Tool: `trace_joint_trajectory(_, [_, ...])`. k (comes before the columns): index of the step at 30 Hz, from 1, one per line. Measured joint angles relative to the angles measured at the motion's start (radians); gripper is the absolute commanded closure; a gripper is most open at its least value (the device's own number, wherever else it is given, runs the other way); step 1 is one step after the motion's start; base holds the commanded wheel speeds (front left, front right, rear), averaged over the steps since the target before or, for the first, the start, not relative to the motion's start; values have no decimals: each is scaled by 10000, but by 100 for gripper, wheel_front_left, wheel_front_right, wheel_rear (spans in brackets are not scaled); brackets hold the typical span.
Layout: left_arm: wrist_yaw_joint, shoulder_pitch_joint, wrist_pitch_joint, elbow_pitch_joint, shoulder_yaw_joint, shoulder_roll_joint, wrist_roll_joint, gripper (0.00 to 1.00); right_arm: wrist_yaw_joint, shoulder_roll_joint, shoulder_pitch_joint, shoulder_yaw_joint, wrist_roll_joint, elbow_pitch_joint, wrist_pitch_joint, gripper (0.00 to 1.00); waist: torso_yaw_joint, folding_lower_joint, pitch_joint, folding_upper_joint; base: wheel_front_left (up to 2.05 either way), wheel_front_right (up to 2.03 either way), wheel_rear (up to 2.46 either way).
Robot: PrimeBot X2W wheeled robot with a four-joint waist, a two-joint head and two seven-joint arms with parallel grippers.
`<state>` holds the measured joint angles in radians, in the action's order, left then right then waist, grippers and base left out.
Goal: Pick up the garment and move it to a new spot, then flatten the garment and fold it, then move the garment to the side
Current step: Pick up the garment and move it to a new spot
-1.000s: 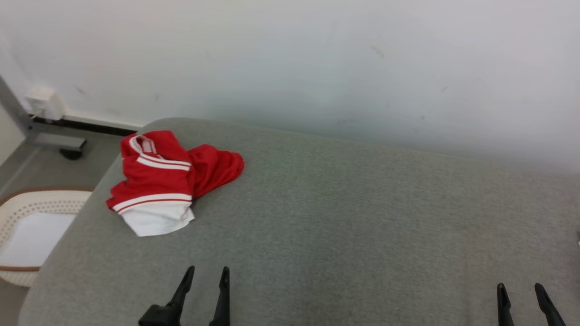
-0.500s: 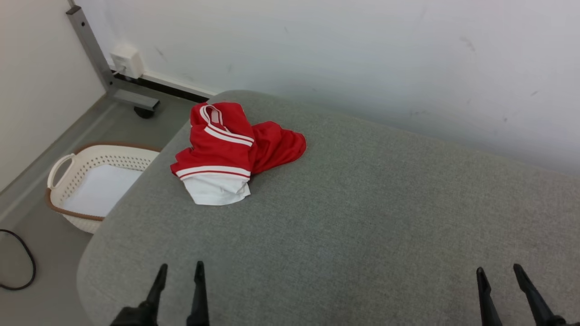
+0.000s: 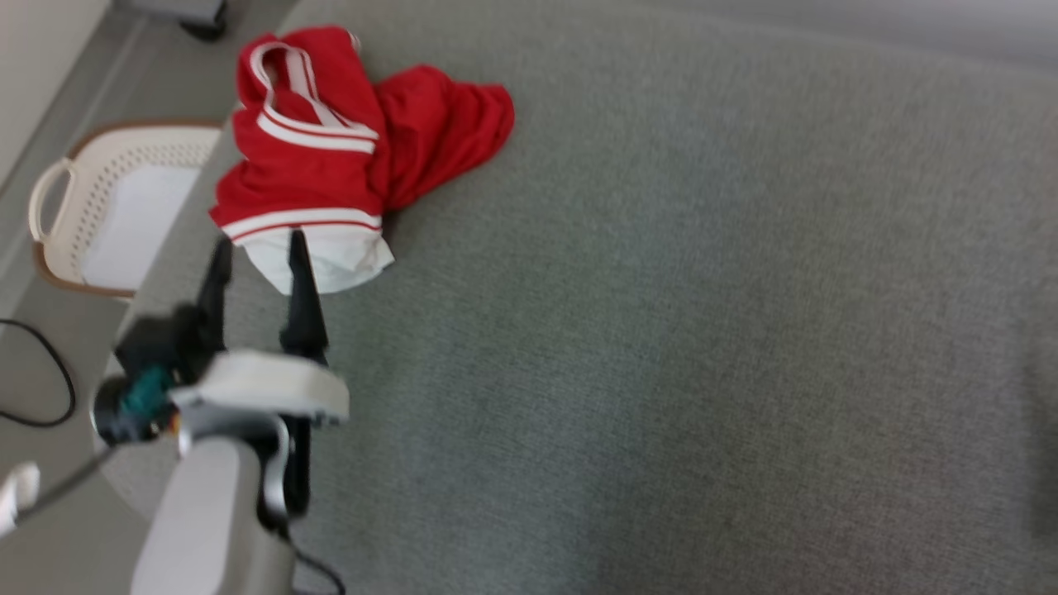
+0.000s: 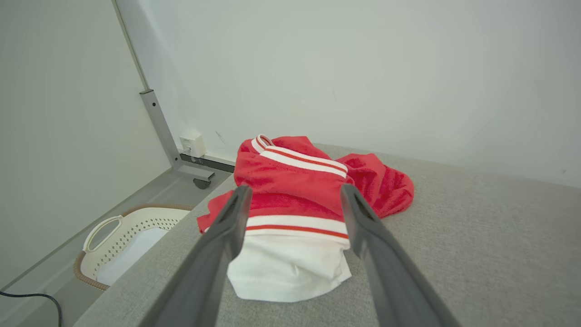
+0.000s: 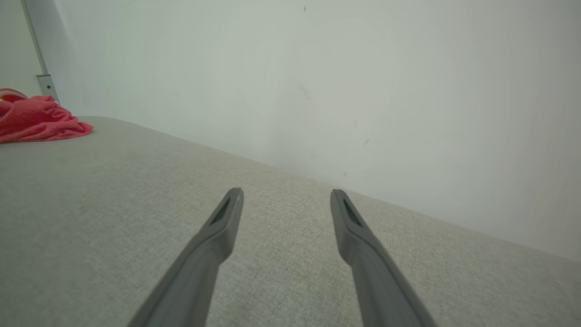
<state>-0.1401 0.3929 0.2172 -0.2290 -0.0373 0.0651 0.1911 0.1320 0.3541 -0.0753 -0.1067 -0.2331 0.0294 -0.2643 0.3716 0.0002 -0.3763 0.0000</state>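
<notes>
The garment (image 3: 331, 157) is a crumpled red and white piece with striped bands, heaped at the far left corner of the grey padded surface (image 3: 661, 330). My left gripper (image 3: 258, 241) is open, its fingertips just short of the garment's white near edge with nothing between them. In the left wrist view the two fingers frame the garment (image 4: 295, 213) from in front. My right gripper (image 5: 286, 194) is open above bare grey cloth, and the garment (image 5: 36, 122) lies far off at that view's left edge.
A cream laundry basket (image 3: 58, 207) with a brown rim stands on the floor beside the surface's left edge. A black cable (image 3: 50, 364) lies on the floor near it. A grey metal post on a castor (image 4: 159, 131) and the white wall (image 4: 363, 68) stand behind.
The head camera has tilted down and the whole view has shifted. My left arm has reached forward, bringing its open fingers up to the garment's near edge. The garment lies as before.
</notes>
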Motion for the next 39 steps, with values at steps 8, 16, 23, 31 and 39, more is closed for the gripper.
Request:
trace_joint_trajectory(8, [-359, 3184, -1825, -1988, 219, 424, -4, 0, 0, 1260, -535, -314, -376, 382, -8, 0, -131, 1, -1821, 0, 0, 0, 0])
trace_joint_trajectory(16, [-435, 4857, -3607, -4451, -50, 493, 4, 23, 2, 1478, -871, -8, -577, 646, -58, 0, -618, 1, -2345, 0, 0, 0, 0])
trace_joint_trajectory(23, [-238, 5447, -3797, -4928, -56, 876, 98, 100, 0, 1177, -799, 54, -648, 209, -12, 0, -836, 1, -1887, 0, 0, 0, 0])
trace_joint_trajectory(31, [232, 6178, -3312, -3292, -215, 1154, 176, 100, 0, 146, -593, 466, -500, -318, -4, 0, -1071, 0, -578, 0, 0, 0, 0])
trace_joint_trajectory(39, [1216, 6188, -4544, -1001, -1135, 763, 514, 100, 0, -803, -141, 537, -201, -637, -4, 0, -1625, -2, 963, 0, 0, 0, 0])
